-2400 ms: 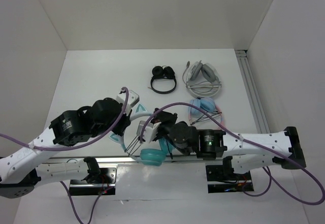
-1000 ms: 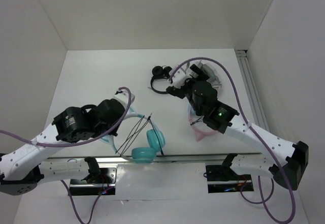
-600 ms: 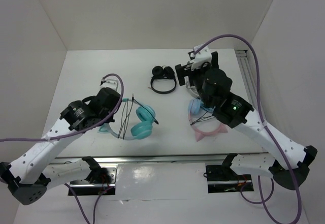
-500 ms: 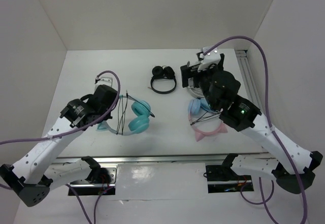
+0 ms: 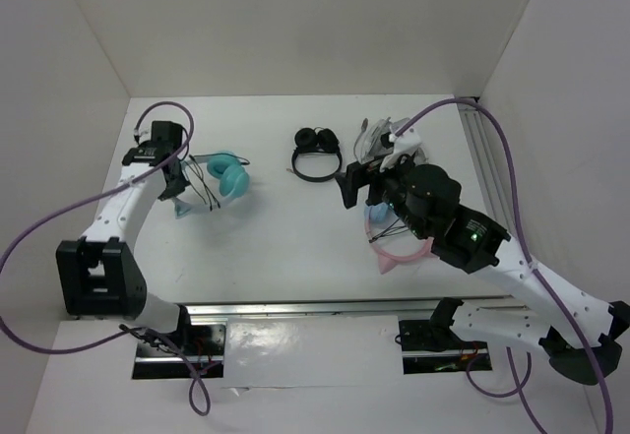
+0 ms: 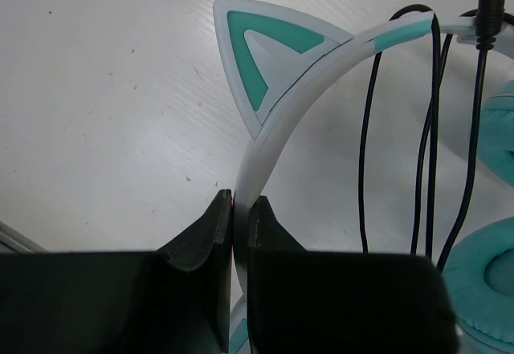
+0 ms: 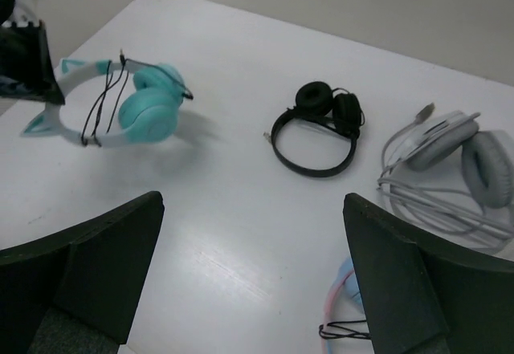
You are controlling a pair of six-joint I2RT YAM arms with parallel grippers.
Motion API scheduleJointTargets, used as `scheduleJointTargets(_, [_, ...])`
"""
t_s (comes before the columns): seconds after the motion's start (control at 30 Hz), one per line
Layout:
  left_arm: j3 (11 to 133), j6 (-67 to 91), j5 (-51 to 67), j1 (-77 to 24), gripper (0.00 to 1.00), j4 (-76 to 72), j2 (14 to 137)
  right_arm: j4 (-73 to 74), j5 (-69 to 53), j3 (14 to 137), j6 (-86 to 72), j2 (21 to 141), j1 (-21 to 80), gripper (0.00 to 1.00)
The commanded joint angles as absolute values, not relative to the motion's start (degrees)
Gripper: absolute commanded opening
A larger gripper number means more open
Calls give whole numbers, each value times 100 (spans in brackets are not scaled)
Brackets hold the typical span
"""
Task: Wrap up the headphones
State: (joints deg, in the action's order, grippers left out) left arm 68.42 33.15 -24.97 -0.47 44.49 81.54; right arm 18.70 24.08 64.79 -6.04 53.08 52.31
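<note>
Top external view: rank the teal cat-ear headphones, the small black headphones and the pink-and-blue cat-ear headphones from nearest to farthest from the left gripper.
1. teal cat-ear headphones, far left, headband clamped in the left gripper.
2. small black headphones, centre, toward the back.
3. pink-and-blue cat-ear headphones, right of centre, nearer the front.

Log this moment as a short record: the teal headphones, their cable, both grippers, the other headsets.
headphones: teal, toward the left of the table
cable: black, looped across the headband several times
left gripper: shut on the headband, near a cat ear
right gripper: open, holding nothing
other headsets: small black headphones, grey headset, pink-and-blue headphones
</note>
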Motion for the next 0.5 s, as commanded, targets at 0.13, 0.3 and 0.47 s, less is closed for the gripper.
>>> scheduleJointTargets(0.13, [7963,3464,-2118,325,0,3015,9579,1854,2074,6231,-809,5150,5353,100])
scheduleJointTargets(0.3, [7735,3515,-2268,325,0,2962,9573,2021,2267,6126,-686,5098,5466,100])
scheduleJointTargets(0.47, [7129,3945,-2391,255,0,3697,8668,2021,2399,6073,-633,5098,5599,100])
